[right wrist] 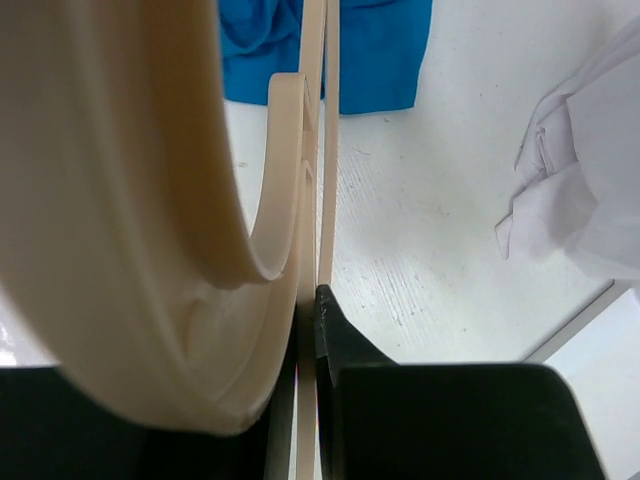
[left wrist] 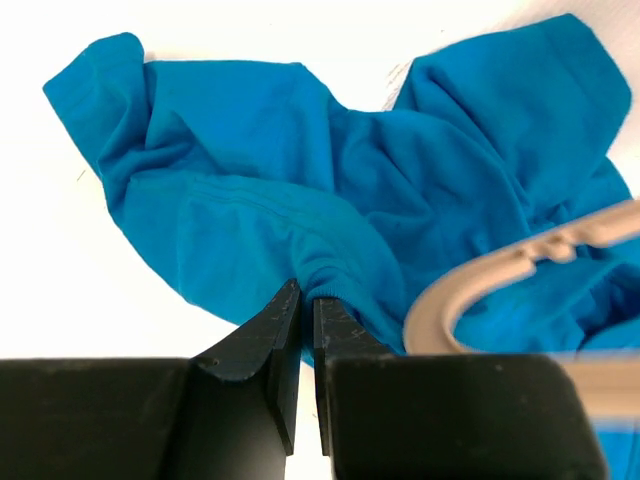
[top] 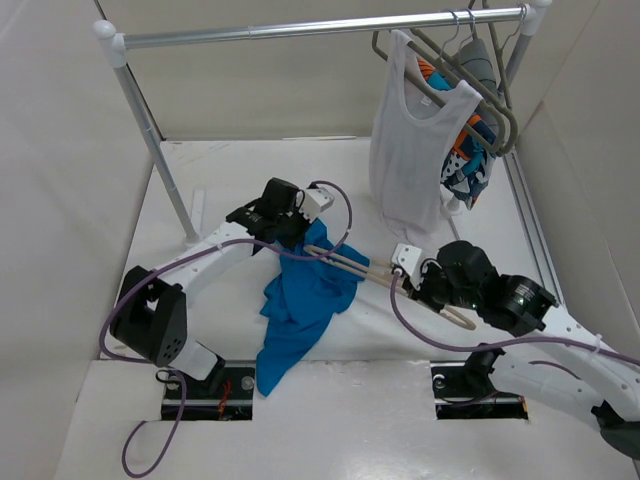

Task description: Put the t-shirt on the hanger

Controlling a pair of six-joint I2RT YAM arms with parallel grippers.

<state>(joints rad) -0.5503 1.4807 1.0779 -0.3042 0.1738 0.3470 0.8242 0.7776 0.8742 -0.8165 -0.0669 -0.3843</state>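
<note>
The blue t-shirt (top: pixel 300 300) lies crumpled on the white table between the arms. My left gripper (top: pixel 296 238) is shut on a fold at its far edge; in the left wrist view the jaws (left wrist: pixel 305 297) pinch a bunched hem of the shirt (left wrist: pixel 280 170). The pale beige hanger (top: pixel 362 270) lies low, one end over the shirt, and its curved end shows in the left wrist view (left wrist: pixel 480 285). My right gripper (top: pixel 415 282) is shut on the hanger near its middle. In the right wrist view the hanger (right wrist: pixel 130 200) fills the left side, its thin bar clamped between the jaws (right wrist: pixel 308 305), with the shirt (right wrist: pixel 375 55) beyond.
A metal clothes rail (top: pixel 320 27) spans the back on a slanted post (top: pixel 155 140). A white tank top (top: pixel 410 140) and a patterned garment (top: pixel 472 160) hang from grey hangers (top: pixel 475 70) at the back right. The white garment also shows in the right wrist view (right wrist: pixel 580 190).
</note>
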